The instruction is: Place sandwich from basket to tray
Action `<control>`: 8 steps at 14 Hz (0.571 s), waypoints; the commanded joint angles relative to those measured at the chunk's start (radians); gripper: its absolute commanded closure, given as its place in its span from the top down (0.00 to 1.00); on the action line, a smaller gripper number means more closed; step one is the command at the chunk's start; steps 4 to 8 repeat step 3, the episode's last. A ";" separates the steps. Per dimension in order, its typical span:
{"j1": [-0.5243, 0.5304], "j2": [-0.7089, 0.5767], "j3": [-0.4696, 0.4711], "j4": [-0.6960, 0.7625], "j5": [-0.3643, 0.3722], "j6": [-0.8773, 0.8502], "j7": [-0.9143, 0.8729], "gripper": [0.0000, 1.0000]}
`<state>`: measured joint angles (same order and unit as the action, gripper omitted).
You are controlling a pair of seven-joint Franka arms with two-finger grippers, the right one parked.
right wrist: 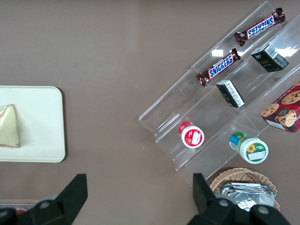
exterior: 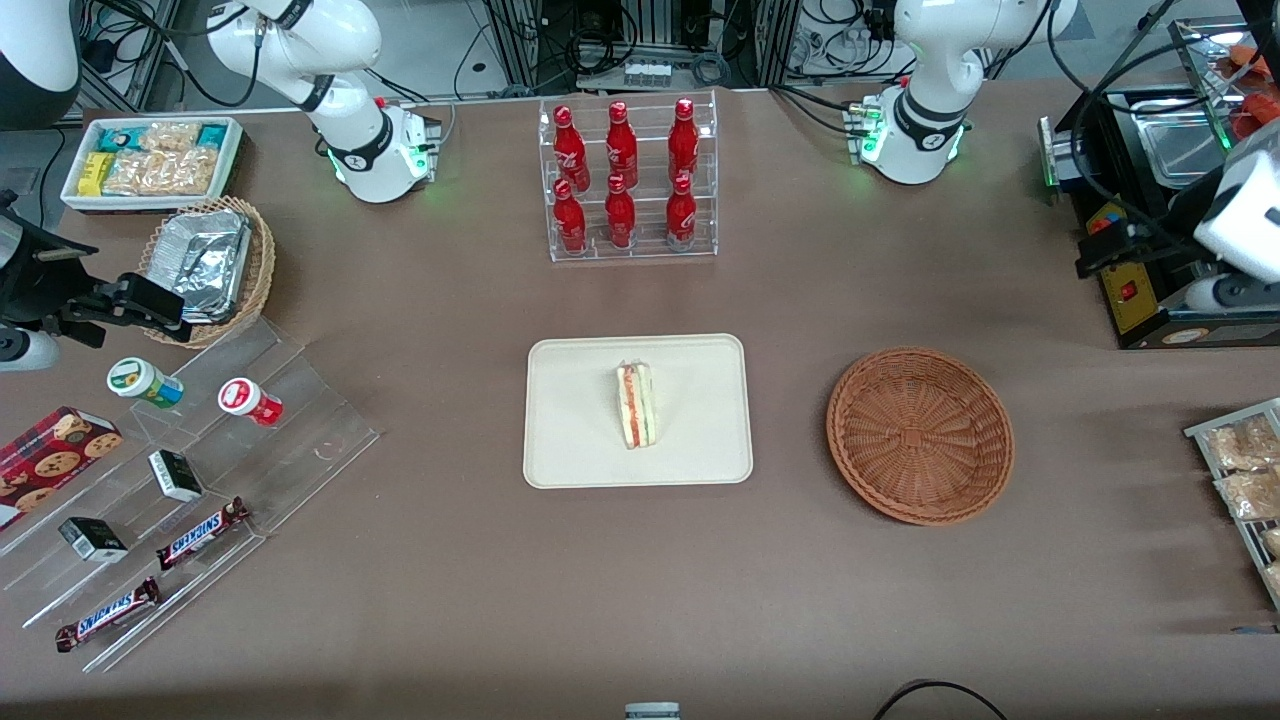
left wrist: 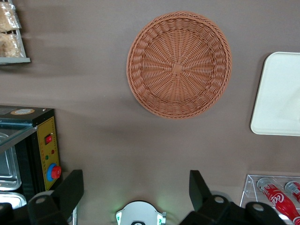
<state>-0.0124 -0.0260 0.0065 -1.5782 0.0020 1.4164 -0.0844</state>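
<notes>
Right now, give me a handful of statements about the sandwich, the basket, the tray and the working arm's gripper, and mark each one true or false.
1. The sandwich lies on the tray. True.
2. The basket holds a second sandwich. False: nothing lies in it.
3. The gripper is shut on the sandwich. False: its fingers stand open, holding nothing, above the table near the arm's base.
4. The basket stands beside the tray, toward the working arm's end of the table. True.
5. The sandwich touches the rack of red bottles. False: the rack stands apart, farther from the front camera than the tray.
</notes>
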 commanded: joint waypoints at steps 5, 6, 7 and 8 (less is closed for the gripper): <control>0.049 -0.002 0.017 0.009 -0.014 -0.002 0.067 0.99; 0.049 -0.002 0.017 0.009 -0.014 -0.002 0.067 0.99; 0.049 -0.002 0.017 0.009 -0.014 -0.002 0.067 0.99; 0.049 -0.002 0.017 0.009 -0.014 -0.002 0.067 0.99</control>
